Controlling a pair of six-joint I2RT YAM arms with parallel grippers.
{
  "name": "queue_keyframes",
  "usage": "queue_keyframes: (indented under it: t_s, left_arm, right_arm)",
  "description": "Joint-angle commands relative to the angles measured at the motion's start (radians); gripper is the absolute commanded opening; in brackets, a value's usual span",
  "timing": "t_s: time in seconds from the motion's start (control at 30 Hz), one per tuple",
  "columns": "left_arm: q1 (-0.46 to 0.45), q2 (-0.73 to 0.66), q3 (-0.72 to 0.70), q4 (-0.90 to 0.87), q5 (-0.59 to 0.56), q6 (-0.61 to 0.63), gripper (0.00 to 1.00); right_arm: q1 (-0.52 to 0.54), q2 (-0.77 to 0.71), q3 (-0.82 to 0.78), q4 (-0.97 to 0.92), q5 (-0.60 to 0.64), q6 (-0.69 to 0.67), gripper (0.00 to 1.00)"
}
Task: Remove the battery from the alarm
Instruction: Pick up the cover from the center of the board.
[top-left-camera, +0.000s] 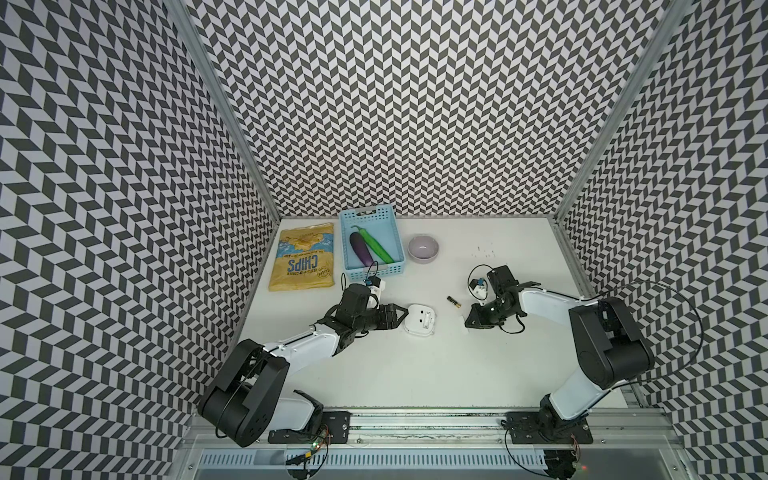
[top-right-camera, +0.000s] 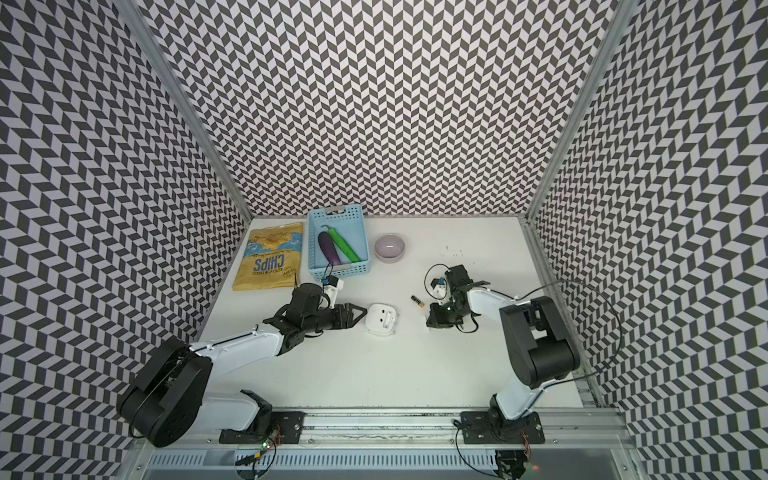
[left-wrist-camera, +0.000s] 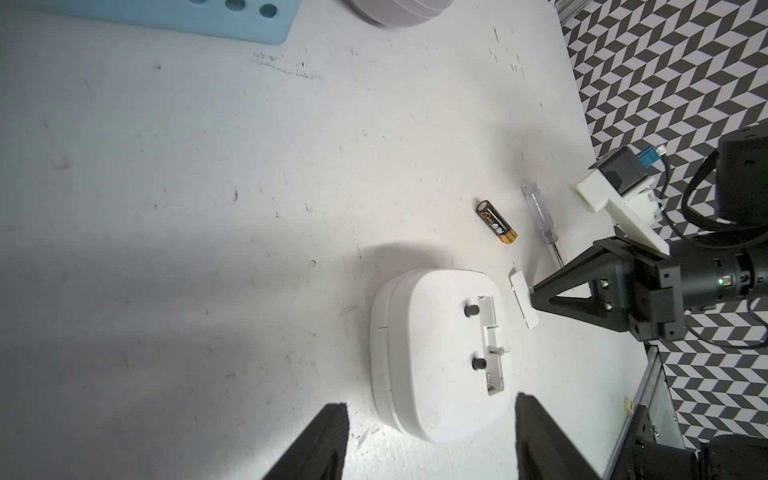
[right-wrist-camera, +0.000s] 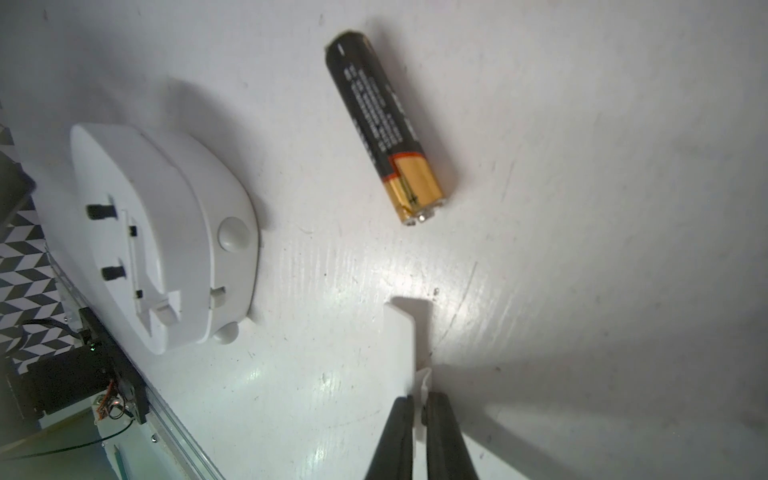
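Note:
The white alarm (top-left-camera: 419, 319) (left-wrist-camera: 440, 357) lies face down mid-table, its back slot uncovered and showing no battery inside. The battery (top-left-camera: 454, 301) (right-wrist-camera: 384, 129), black with a gold end, lies loose on the table between the alarm and my right arm. My left gripper (top-left-camera: 402, 318) (left-wrist-camera: 428, 411) stands open at the alarm's left edge. A finger sits on each side of one corner, and neither touches it. My right gripper (top-left-camera: 467, 328) (right-wrist-camera: 419, 403) is shut on a thin white battery cover (right-wrist-camera: 409, 332) (left-wrist-camera: 523, 301), whose free end rests on the table.
A clear-handled screwdriver (left-wrist-camera: 540, 216) lies just beyond the battery, near my right gripper. At the back stand a blue basket (top-left-camera: 370, 214) holding an aubergine and a green vegetable, a lilac bowl (top-left-camera: 423, 248) and a yellow chips bag (top-left-camera: 303, 257). Patterned walls enclose three sides.

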Motion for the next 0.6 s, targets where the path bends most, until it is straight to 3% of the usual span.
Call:
queue_keyframes:
  t_s: [0.0,0.57]
  left_arm:
    - [0.005,0.0,0.016,-0.004,-0.007,0.013,0.63]
    - [0.004,0.079,-0.004,0.096,0.093,-0.024,0.63]
  right_arm:
    - [-0.004,0.008,-0.003,0.015,-0.008,-0.009,0.1]
    - [-0.004,-0.127,-0.056,0.077,-0.158,0.048,0.02]
